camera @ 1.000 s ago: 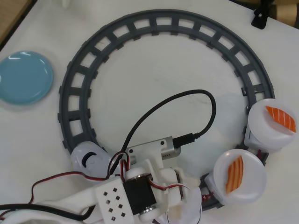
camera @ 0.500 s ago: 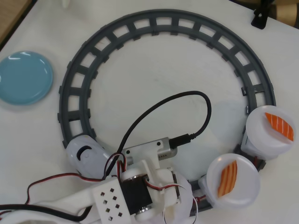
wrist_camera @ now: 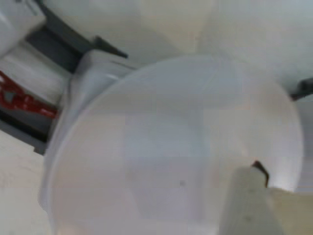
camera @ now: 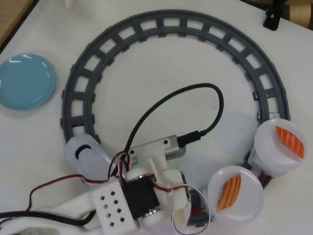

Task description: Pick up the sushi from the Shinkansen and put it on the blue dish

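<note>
Shinkansen point(camera: 85, 157) on track point(camera: 166, 27), lower left

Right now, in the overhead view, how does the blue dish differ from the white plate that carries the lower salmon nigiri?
The blue dish is light blue and glossy; the white plate is white and matte. The blue dish is empty, while the white plate carries an orange striped salmon nigiri. The blue dish lies on the table outside the grey track; the white plate rides on a train car on the track. Both are round and shallow.
</note>
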Motion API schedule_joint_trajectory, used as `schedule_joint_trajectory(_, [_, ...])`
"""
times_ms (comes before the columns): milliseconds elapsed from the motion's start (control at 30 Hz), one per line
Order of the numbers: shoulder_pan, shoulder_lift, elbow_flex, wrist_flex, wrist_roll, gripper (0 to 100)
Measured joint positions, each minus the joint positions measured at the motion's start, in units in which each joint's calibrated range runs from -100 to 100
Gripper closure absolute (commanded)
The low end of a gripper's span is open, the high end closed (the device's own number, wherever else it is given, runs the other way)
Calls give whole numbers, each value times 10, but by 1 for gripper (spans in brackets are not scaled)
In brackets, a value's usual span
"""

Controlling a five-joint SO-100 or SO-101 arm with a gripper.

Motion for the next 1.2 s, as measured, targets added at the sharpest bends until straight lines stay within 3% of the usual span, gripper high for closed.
schedule_joint_trajectory(400, [-195,0,-79,66,0,89])
schedule_joint_trajectory(600, [-196,0,-79,66,0,88])
schedule_joint_trajectory(867, [-195,0,-43,66,-4,63])
schedule_joint_trajectory(1200, [-188,-4,-16,58,-66,62])
